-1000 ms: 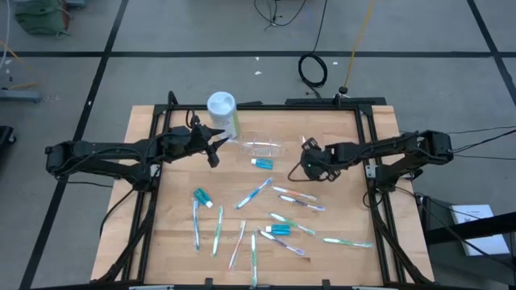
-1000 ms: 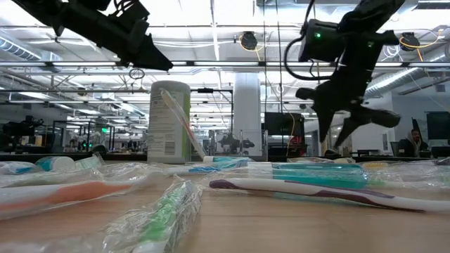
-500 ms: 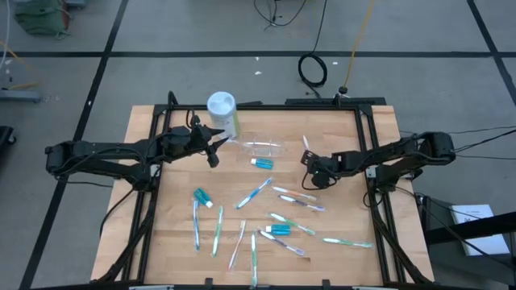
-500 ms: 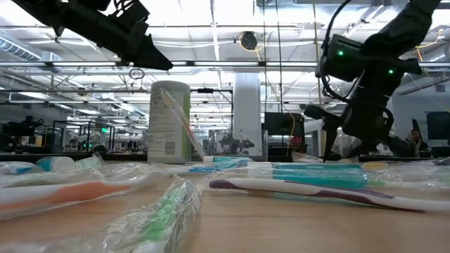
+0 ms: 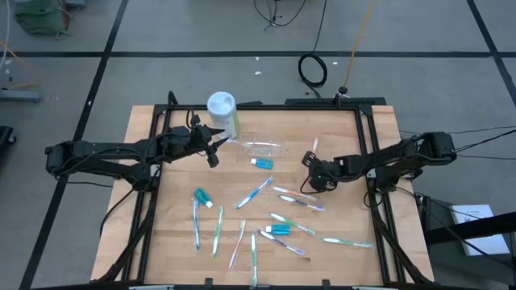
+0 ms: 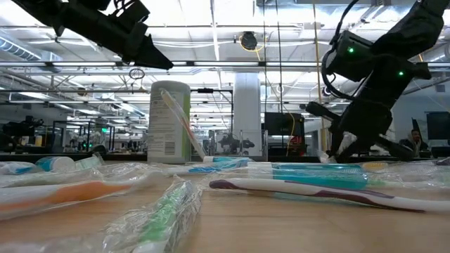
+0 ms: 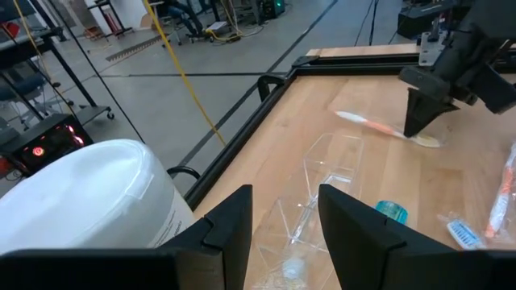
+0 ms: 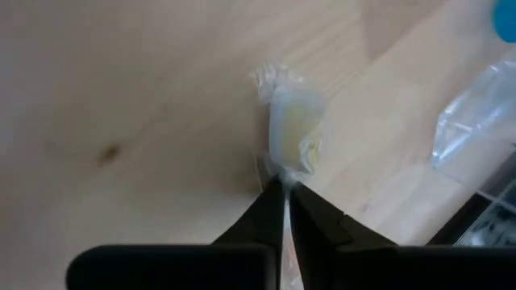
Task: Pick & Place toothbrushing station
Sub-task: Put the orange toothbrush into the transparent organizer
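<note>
Toothbrushes (image 5: 260, 191) lying scattered across the near half of the wooden table (image 5: 169, 242), most in clear wrappers, with small blue toothpaste tubes (image 5: 201, 197) among them. Clear plastic holder (image 5: 262, 148) resting on its side toward the far edge, just beside a white canister (image 5: 222, 113); one tube (image 5: 263, 163) close against the holder's near side.

Right gripper (image 5: 310, 161) down at the table surface right of the holder, fingers (image 8: 270, 211) pinched together on the wrapper end of a wrapped toothbrush (image 8: 289, 133). Seen from above as a pale stick (image 5: 314, 146) angling away from the gripper toward the far edge; seen from the left wrist as an orange-and-white brush (image 7: 379, 127) lying flat on the wood with the right gripper (image 7: 419, 121) on its tip.

Left gripper (image 5: 214, 145) held above the table between the canister and the holder, fingers (image 7: 226, 234) apart, nothing between them. Holder (image 7: 322, 189) and a blue tube cap (image 7: 392, 211) visible past those fingers.
</note>
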Available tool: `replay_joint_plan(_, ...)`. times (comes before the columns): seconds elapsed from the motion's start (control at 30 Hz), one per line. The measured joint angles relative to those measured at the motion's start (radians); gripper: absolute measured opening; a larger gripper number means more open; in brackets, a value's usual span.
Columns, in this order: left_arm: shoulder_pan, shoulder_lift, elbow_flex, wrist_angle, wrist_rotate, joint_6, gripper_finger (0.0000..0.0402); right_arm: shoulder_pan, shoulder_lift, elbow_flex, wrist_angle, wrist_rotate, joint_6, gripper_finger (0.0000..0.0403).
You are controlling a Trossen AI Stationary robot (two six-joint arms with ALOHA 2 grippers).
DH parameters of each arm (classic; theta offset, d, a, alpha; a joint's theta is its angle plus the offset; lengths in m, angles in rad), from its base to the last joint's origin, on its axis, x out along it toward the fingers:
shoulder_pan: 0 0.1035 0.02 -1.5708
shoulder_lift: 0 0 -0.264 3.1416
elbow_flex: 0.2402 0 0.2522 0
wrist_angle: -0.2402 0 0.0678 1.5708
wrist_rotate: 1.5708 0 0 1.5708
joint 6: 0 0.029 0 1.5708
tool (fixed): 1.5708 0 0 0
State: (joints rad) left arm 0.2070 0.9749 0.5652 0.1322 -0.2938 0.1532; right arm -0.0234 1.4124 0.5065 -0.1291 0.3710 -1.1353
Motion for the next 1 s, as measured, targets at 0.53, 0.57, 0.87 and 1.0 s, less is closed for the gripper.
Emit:
replay_joint_plan(0.53, 0.0, 0.0, 0.0, -0.001, 0.028, -0.023, 0.015, 0.105, -0.294, 0.077, 0.126, 0.079, 0.446, 0.0)
replay_joint_plan(0.57, 0.0, 0.0, 0.0, -0.001, 0.031, -0.024, 0.015, 0.104, -0.308, 0.077, 0.184, 0.078, 0.46, 0.0)
replay_joint_plan(0.87, 0.0, 0.0, 0.0, -0.001, 0.032, -0.038, 0.0149, 0.019, -0.292, 0.064, 0.825, 0.017, 0.64, 0.0)
replay_joint_plan(1.0, 0.0, 0.0, 0.0, -0.001, 0.032, -0.044, 0.015, -0.047, -0.195, 0.064, 1.008, -0.053, 0.738, 0.0)
